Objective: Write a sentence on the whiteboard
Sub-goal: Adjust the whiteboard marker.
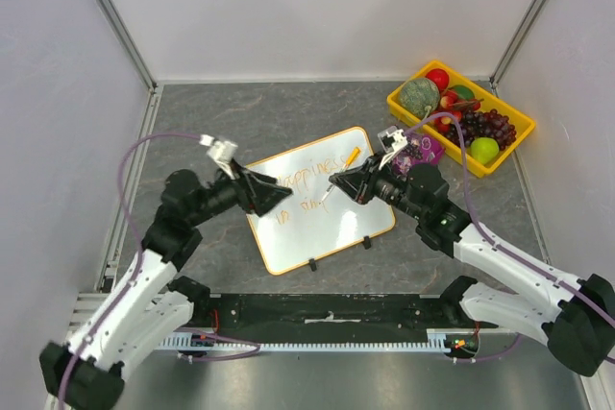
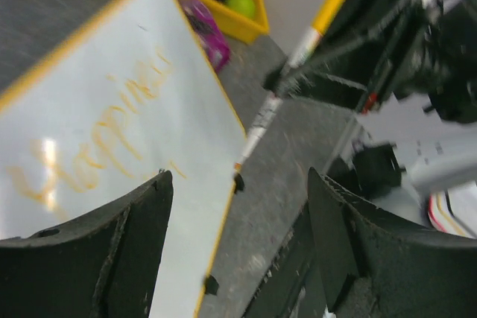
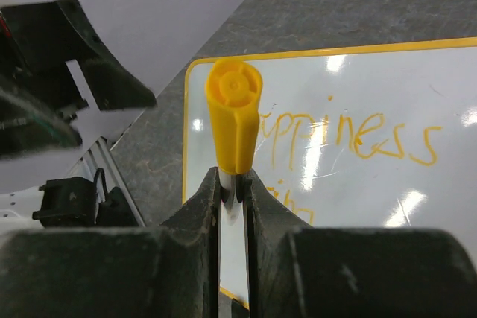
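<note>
The whiteboard (image 1: 332,228) lies at the centre of the tabletop (image 1: 211,112), with the sentence (image 1: 309,180) begun across its upper half. The marker (image 1: 342,171) is clamped in the right gripper (image 1: 354,180), tip well above the board. The tip should be lowered lightly and the strokes kept small. The left gripper (image 1: 274,195), spread wide and empty, is to take the marker from the right one. Counted: one board, one marker, two clips (image 1: 313,263), two written lines.
</note>
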### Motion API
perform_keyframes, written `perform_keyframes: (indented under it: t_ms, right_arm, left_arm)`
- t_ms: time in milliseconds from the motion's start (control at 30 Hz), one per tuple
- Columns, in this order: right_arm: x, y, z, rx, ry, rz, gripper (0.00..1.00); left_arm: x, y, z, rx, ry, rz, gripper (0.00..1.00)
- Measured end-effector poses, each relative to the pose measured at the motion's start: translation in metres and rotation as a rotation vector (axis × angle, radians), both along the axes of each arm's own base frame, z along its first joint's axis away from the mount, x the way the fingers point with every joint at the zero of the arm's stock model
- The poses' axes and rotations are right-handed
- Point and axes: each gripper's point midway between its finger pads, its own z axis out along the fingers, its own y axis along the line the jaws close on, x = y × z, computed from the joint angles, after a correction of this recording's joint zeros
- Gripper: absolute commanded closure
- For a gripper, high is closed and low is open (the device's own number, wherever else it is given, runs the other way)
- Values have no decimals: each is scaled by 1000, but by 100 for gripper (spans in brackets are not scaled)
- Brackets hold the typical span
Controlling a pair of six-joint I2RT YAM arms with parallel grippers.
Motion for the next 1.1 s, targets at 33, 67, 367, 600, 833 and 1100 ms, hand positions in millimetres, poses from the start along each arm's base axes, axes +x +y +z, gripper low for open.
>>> perform_keyframes:
  t_ms: [33,67,367,600,833,1100]
  right_arm:
    - [-1,2,0,13,10,13,100]
    - [-1,3,1,22,17,21,100]
    - [-3,5,11,82,39,51,100]
    - [-7,4,18,106,41,66,100]
    - [-9,5,22,120,56,94,53]
    - [-13,-12,30,102,20,166,2]
  left_arm:
    - [-6,-21,-8,21,19,-77,22]
    - [-12,-35,-11,33,23,-135,22]
    - [-23,-121,-64,128,107,-375,46]
    - [-17,-134,-60,132,51,-379,98]
    - [-26,-132,-51,135,11,-401,98]
    - [-37,-119,-11,129,-23,-401,98]
